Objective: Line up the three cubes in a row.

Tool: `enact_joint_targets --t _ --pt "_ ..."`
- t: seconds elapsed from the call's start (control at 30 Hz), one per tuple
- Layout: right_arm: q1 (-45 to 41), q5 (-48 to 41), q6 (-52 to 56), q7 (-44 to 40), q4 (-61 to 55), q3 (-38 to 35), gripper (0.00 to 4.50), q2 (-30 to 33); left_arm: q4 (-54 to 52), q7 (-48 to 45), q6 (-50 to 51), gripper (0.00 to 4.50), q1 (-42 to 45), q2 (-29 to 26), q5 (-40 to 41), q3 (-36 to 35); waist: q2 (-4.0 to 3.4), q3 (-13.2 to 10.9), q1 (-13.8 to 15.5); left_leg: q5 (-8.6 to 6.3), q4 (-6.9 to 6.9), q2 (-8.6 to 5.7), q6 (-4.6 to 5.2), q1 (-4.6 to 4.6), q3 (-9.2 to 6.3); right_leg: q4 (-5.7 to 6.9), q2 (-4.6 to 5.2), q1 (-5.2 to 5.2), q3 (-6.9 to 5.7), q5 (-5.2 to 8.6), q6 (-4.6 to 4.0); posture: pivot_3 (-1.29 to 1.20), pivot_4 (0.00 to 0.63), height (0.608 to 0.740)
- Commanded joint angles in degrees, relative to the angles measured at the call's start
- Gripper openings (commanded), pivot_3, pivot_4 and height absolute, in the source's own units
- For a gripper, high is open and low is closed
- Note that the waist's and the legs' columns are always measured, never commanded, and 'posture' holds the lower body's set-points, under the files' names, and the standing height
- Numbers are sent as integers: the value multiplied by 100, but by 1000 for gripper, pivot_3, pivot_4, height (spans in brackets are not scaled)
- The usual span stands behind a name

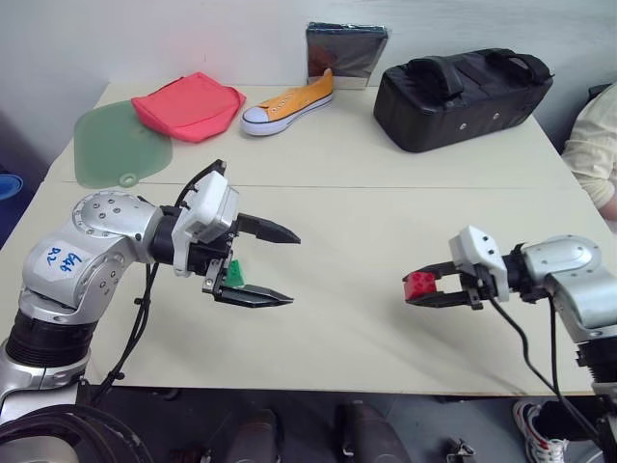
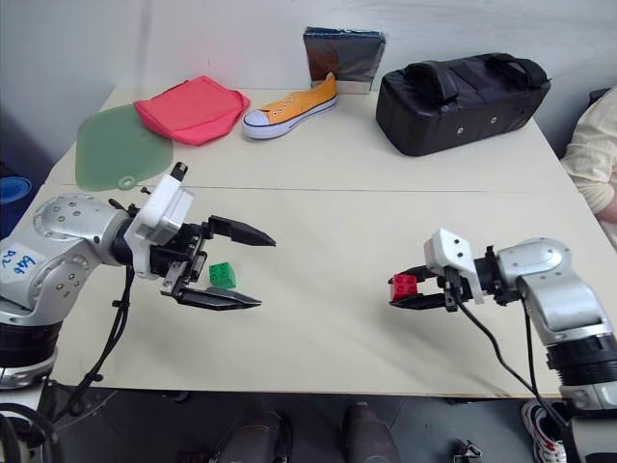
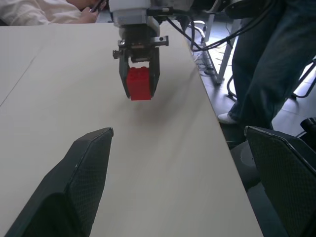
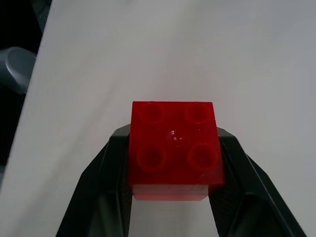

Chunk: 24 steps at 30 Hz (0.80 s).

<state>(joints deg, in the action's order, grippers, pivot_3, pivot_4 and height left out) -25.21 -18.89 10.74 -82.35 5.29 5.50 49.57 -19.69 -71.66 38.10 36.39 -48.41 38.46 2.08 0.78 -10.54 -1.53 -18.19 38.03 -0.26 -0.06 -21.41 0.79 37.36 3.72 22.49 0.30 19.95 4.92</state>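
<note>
A red cube hangs just above the table at the front right, with my right gripper shut on it. In the right wrist view the red cube shows its studs upward between the two fingers. A green cube rests on the table at the front left. My left gripper stands wide open near the green cube, not touching it. The left wrist view looks between the open fingers across the table at the red cube in the right gripper.
At the back of the cream table lie an orange shoe, a red pouch, a green mat, a black bag and a dark packet. A person's sleeve shows at the right edge.
</note>
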Motion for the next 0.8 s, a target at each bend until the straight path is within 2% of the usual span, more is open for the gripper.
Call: enact_joint_targets --t 0.03,0.4,0.77,0.8 --pt "135 60 -309 42 -68 -32 1527 -96 -133 -125 -15 4500 58 -102 56 -27 0 0 3 0 0 0 0 0 0 0 0 0 -1 0 0 0 150 740" --pt "603 191 -442 219 -445 98 1527 -294 5 -233 -104 4500 179 -61 -52 43 0 0 4 0 4 0 -1 1 -1 6 0 0 -1 1 -1 0 150 740" --pt "782 633 -967 498 -175 208 1527 -436 104 -293 -170 4500 255 -31 -93 85 0 0 4 0 5 0 0 1 -1 6 0 0 -2 1 -1 0 150 740" --pt "795 663 -1024 508 -155 210 1877 -430 106 -297 -170 4500 259 -28 -93 90 0 0 4 0 5 0 0 1 -1 5 0 -1 -1 0 -1 0 150 740"
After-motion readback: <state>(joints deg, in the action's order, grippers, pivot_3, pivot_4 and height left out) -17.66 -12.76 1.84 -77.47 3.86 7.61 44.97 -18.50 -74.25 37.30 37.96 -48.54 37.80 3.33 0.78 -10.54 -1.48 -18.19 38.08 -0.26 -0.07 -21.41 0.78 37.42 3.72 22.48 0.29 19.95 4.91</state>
